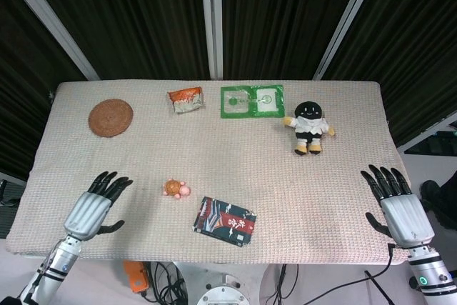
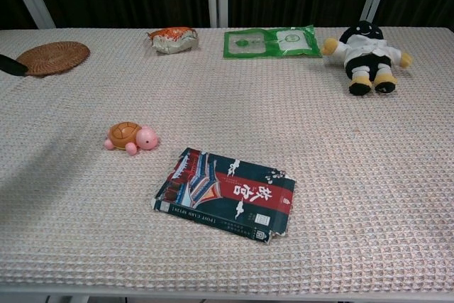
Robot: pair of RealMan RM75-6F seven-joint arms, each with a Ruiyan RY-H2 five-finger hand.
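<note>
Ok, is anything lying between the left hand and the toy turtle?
Nothing visible. Only bare table mat lies between the left hand and the toy turtle. The dark printed packet sits further right, beyond the turtle, out of that line.

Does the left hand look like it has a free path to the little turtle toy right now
Probably yes. The left hand is open over the table's near left part, and only bare cloth lies between it and the turtle toy. The dark packet sits beyond the turtle, out of the way.
</note>
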